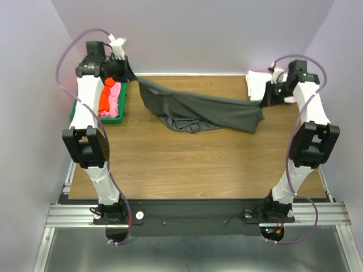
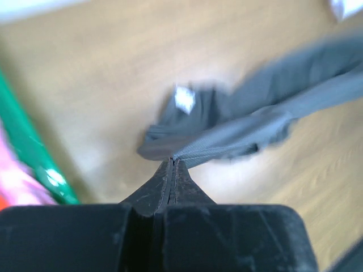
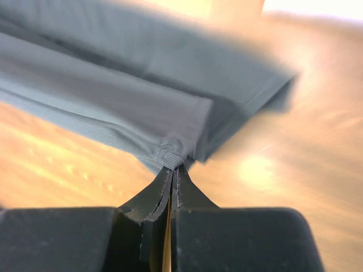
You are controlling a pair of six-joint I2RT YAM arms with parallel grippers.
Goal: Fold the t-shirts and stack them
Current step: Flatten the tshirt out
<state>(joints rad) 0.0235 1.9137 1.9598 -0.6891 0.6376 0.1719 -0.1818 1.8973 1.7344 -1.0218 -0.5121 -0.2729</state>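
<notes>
From above: clamped on one end of the grey shirt (image 1: 198,110) with the left claw (image 1: 129,76), up beside the green bin (image 1: 75,110); clamped on the other end with the right claw (image 1: 265,101), just beside the white pile (image 1: 256,84). Strung between the two over the far half of the table (image 1: 198,170), sagging mid-span, with a bunched fold resting on the wood. Inside the bin, an orange-red shirt (image 1: 104,99) and a pink shirt (image 1: 115,95), touching.

From the left wrist: fingers pressed together on a thin hem, only an edge pinched. Blurred, with a white label (image 2: 184,99) showing in the crumpled part. Likely to slip free under a hard pull, given so little cloth in the bite.

From the right wrist: closed tight on a folded corner, layers gathered at the tips. Could land twisted or doubled if laid down without shaking out the bunched middle. Could also drag across the white pile or snag the bin rim, both close to the ends of the stretch.
</notes>
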